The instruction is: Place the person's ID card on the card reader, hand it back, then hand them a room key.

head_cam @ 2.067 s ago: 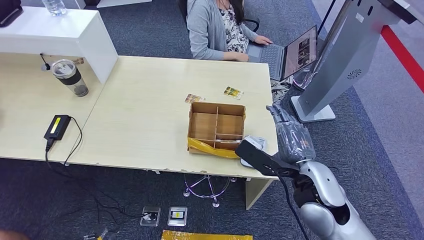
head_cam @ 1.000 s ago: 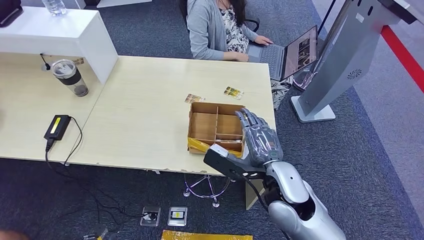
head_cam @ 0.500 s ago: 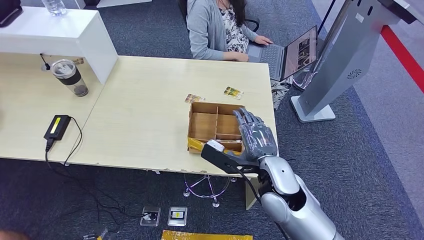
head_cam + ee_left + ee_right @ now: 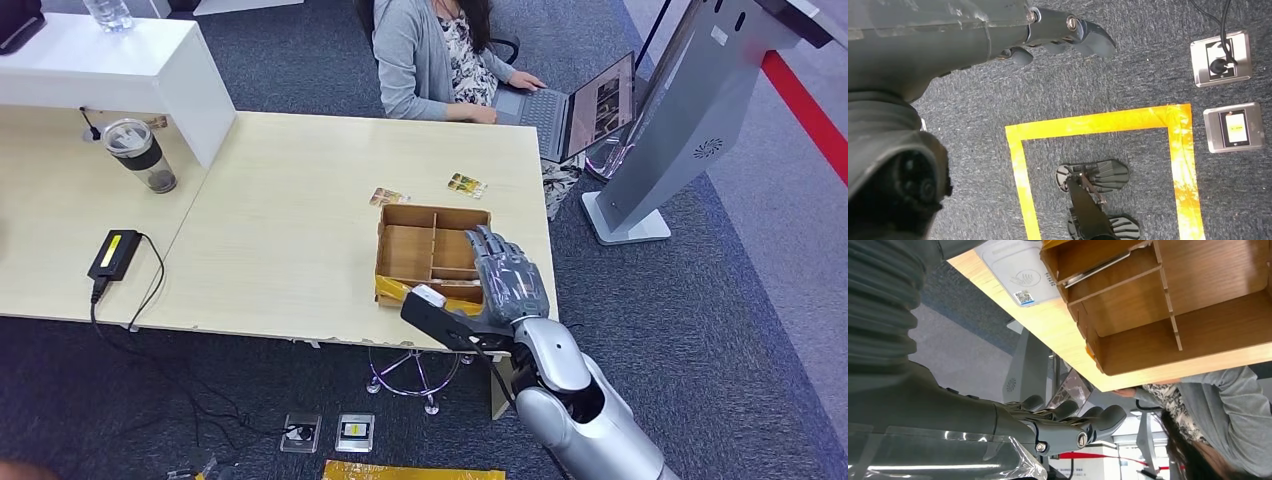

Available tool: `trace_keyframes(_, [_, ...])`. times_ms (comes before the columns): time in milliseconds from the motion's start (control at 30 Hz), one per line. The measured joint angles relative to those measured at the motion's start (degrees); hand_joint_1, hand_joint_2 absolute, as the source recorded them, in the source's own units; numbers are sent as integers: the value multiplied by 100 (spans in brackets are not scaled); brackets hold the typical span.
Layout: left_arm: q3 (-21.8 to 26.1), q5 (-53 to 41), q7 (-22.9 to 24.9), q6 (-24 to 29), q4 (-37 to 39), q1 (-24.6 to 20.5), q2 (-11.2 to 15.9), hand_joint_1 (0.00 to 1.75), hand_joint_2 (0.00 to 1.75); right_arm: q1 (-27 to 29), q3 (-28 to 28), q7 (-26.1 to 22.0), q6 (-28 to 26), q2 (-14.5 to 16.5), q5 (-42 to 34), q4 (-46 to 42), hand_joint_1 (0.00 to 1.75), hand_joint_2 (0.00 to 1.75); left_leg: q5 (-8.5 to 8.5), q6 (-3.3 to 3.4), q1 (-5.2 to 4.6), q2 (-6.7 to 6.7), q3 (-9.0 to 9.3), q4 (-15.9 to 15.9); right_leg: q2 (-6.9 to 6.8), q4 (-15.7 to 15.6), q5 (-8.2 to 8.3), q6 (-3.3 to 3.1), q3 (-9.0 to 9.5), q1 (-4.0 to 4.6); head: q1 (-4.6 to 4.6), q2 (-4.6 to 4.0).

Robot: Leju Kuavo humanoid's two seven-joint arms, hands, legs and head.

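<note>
Divided wooden box [image 4: 432,252] (card [image 4: 1096,270] inside)

Brown divider box [image 4: 432,250] with yellow tape, grey robot hand [image 4: 510,278], pale wood table [image 4: 290,220].

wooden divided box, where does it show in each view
head view: wooden divided box sits near the table's front right, right robot hand over its right edge.
left wrist view: not in it; carpet and yellow tape there.
right wrist view: box fills the upper right of the picture.
shared landmark: the person in the grey cardigan, beyond the table's far edge.
</note>
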Motion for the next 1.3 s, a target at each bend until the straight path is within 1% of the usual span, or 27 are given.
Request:
trace_keyframes(267, [0,-1,0,2,0,1,0,0,0,19,39,32,-290,42,15,212,0,175,0,0,0,0,0,0,0,0,0,0,0,0,0,0])
trace_keyframes(700, [0,-59,0,-7,0,1,2,0,0,-152,49,-246,-1007,101,-7,993,0,175,0,0,0,-1,-1,0,-1,1,0,0,1,0,1,0])
trace_keyframes(900, [0,-62,0,-16,0,0,2,0,0,-294,67,-353,-1283,203,-37,1482,0,175,0,0,0,-1,0,0,-1,1,0,0,1,0,0,0])
trace_keyframes(1300, [0,-60,1,-9,0,2,0,0,0,-474,126,-499,-1516,296,-124,2110,0,175,0,0,0,-1,0,0,-1,1,0,0,1,0,-1,0])
